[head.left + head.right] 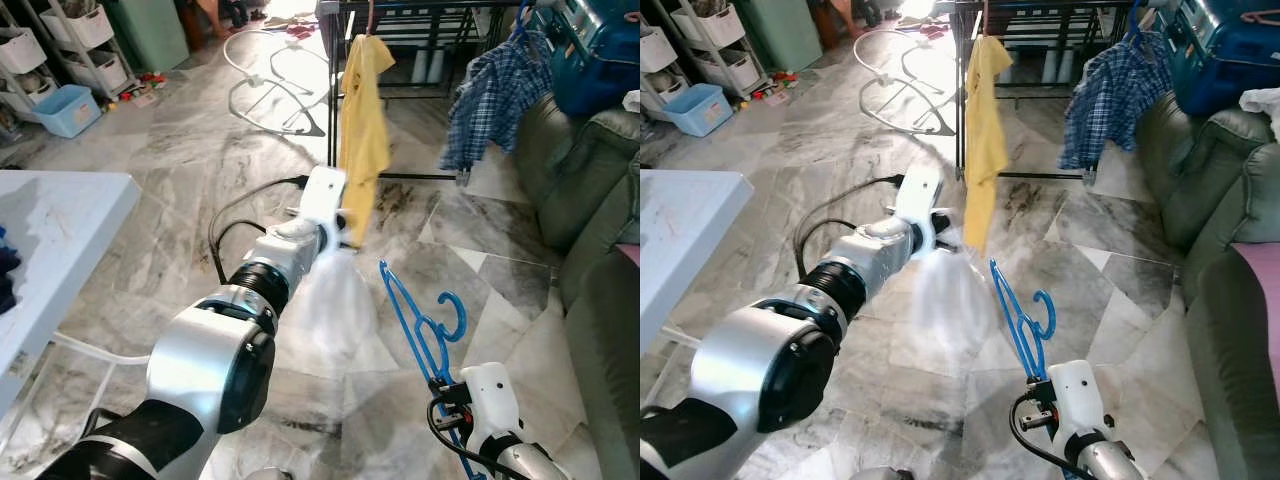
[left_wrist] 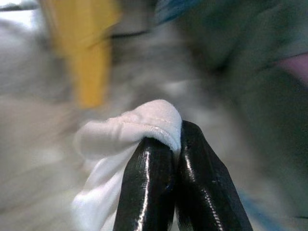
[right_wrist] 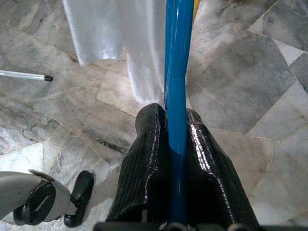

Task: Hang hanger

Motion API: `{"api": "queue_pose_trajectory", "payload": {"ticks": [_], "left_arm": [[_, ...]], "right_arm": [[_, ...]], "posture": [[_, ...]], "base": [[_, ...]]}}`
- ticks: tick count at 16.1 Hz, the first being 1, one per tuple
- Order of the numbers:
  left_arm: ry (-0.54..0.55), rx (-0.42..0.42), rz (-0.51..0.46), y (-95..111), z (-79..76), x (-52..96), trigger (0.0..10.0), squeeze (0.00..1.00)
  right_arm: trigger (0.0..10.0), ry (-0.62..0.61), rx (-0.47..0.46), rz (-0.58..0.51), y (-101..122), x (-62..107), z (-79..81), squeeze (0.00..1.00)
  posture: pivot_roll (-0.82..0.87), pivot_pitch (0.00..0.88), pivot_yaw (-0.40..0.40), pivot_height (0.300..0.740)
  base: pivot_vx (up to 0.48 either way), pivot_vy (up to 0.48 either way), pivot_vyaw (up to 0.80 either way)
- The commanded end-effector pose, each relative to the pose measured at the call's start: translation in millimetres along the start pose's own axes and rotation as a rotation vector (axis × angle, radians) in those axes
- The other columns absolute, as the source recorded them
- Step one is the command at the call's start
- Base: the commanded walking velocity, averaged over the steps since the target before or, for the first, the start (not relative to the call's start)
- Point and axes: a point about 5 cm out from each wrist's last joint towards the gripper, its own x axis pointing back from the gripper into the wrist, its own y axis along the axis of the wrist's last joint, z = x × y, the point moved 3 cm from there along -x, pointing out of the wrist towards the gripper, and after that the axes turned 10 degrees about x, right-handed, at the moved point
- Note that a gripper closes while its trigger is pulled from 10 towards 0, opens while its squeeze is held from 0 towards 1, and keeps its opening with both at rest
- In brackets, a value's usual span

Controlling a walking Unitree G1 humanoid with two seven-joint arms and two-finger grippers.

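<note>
Showing the head views first: the left arm reaches from lower left toward frame centre, its left gripper (image 1: 345,240) holding a white cloth (image 1: 335,305) that hangs blurred below it over the marble floor (image 1: 180,170). At lower right the right gripper (image 1: 443,385) holds a blue hanger (image 1: 415,320) upright, hook at the right, beside the cloth. Behind, at upper centre, a yellow shirt (image 1: 364,120) hangs from a black rack (image 1: 333,90); a plaid shirt (image 1: 495,95) hangs at upper right beside a green sofa (image 1: 590,200). A white table (image 1: 60,220) lies at the left edge, with a blue bin (image 1: 66,108) at upper left. Left wrist view: the two black fingers (image 2: 149,187) are pressed together, clamped on a folded hem of the cloth (image 2: 130,130); the yellow shirt (image 2: 82,48) is blurred at upper left. Right wrist view: the fingers (image 3: 149,163) are clamped on the hanger (image 3: 178,72), a blue bar running up the middle of the frame, with the cloth (image 3: 120,38) at upper left and the floor (image 3: 240,86) beyond.
</note>
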Motion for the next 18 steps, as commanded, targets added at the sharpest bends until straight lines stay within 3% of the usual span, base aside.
{"api": "queue_pose_trajectory", "payload": {"ticks": [1,2,5,7,9,10,11,13,15,16,17,18], "left_arm": [[-0.102,-0.050,-0.076,21.7,-9.2,2.6,10.0,0.00],[-0.193,-0.252,-0.080,26.0,-13.9,6.5,10.0,0.00],[-0.338,-0.621,-0.043,20.8,-20.2,14.2,10.0,0.00],[-0.481,-1.042,0.045,5.8,-20.0,25.5,10.0,0.00],[-0.489,-1.244,0.080,-1.0,-16.0,28.1,10.0,0.00],[-0.525,-1.458,0.105,-9.3,-12.9,32.1,10.0,0.00],[-0.546,-1.556,0.114,-12.4,-11.6,34.1,10.0,0.00],[-0.547,-1.532,0.119,-12.5,-10.7,34.3,10.0,0.00],[-0.518,-1.569,0.096,-13.7,-7.6,33.8,10.0,0.00],[-0.506,-1.623,0.062,-15.8,-6.1,34.3,10.0,0.00],[-0.499,-1.780,0.021,-19.3,-4.1,34.9,10.0,0.00],[-0.524,-1.861,0.018,-24.0,-2.0,36.8,10.0,0.00]], "right_arm": [[10.0,-0.015,-0.002,0.009,-3.7,1.6,-1.8,0.00],[10.0,-0.022,-0.001,0.015,-5.9,3.2,-3.3,0.00],[10.0,-0.036,0.010,0.027,-9.1,6.5,-9.7,0.00],[10.0,-0.079,0.018,0.050,-14.3,10.2,-21.4,0.00],[10.0,-0.084,0.017,0.053,-15.4,11.2,-23.3,0.00],[10.0,-0.091,0.016,0.055,-16.2,12.7,-25.4,0.00],[10.0,-0.102,0.021,0.052,-16.3,14.0,-28.8,0.00],[10.0,-0.118,0.033,0.034,-13.1,16.5,-34.8,0.00],[10.0,-0.133,0.056,0.006,-7.1,19.9,-40.9,0.00],[10.0,-0.136,0.089,-0.035,1.6,24.4,-46.7,0.00],[10.0,-0.091,0.098,-0.086,12.3,30.1,-49.4,0.00],[10.0,-0.063,0.104,-0.109,17.2,33.8,-50.6,0.00]], "posture": [[-0.01,0.117,0.109,0.740],[-0.01,0.116,0.106,0.740],[-0.01,0.118,0.103,0.740],[-0.01,0.121,0.098,0.740],[-0.01,0.123,0.096,0.740],[-0.01,0.127,0.097,0.740],[-0.01,0.129,0.098,0.740],[-0.02,0.134,0.099,0.740],[-0.04,0.141,0.096,0.740],[-0.04,0.145,0.096,0.740],[-0.04,0.149,0.096,0.740],[-0.05,0.151,0.097,0.740]], "base": [[0.000,0.000,0.00],[0.000,0.000,0.00],[0.000,0.000,0.00],[0.000,0.000,0.00],[0.000,0.000,0.00],[0.000,0.000,0.00],[0.000,0.000,0.00],[0.000,0.000,0.00],[0.000,0.000,0.00],[0.000,0.000,0.00],[0.000,0.000,0.00],[0.000,0.000,0.00]]}}
